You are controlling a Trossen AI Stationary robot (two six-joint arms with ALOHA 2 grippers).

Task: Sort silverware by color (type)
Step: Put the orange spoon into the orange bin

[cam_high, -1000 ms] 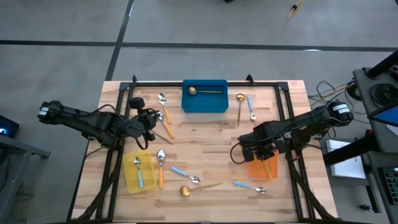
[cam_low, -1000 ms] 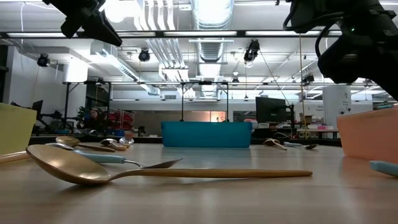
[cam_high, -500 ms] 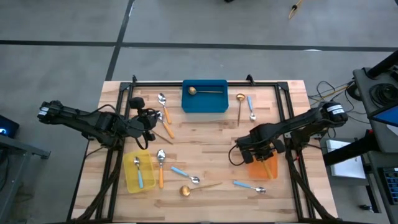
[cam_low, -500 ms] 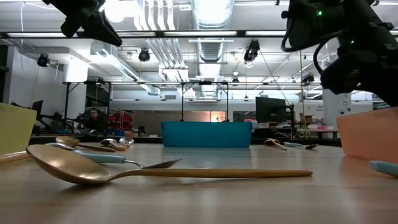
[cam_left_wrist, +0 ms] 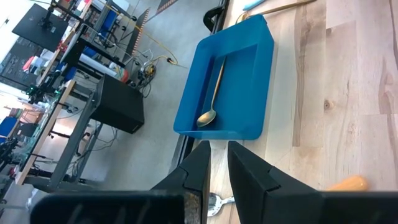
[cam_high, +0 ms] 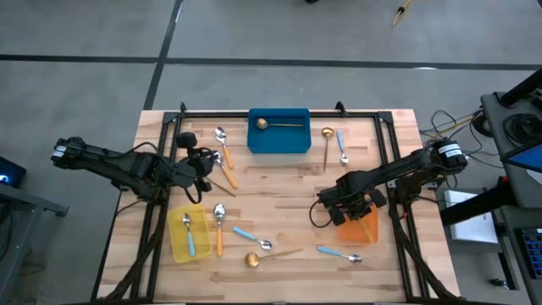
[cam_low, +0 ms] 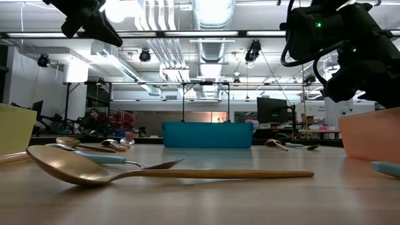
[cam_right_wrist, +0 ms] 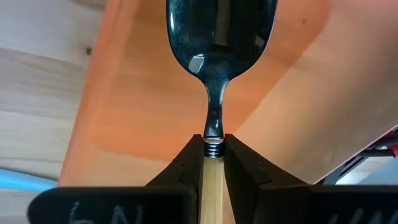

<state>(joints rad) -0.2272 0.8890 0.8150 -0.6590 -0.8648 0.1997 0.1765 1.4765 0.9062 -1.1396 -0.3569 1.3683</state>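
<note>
From above, the right gripper hangs over the orange bin's far edge, clamped on an orange-handled spoon, while the left gripper waits near the table's left side beside two spoons, its fingers drawn nearly together on nothing. A gold spoon already lies in the blue bin and a blue-handled one in the yellow bin; more spoons are scattered over the pale plank table. Level with the tabletop, a long matte gold spoon lies closest, its thin handle flat on the wood, and the right arm shows high at the right. Past the left wrist's fingers the blue bin is a smooth, round-cornered plastic tray holding that gold spoon. Past the right wrist's fingers the held spoon shows a glossy silver bowl pointing down over the translucent orange tray, its handle pinched at the neck — I would centre it over the tray floor and lower it before letting go, so the slick bowl does not bounce out.
</note>
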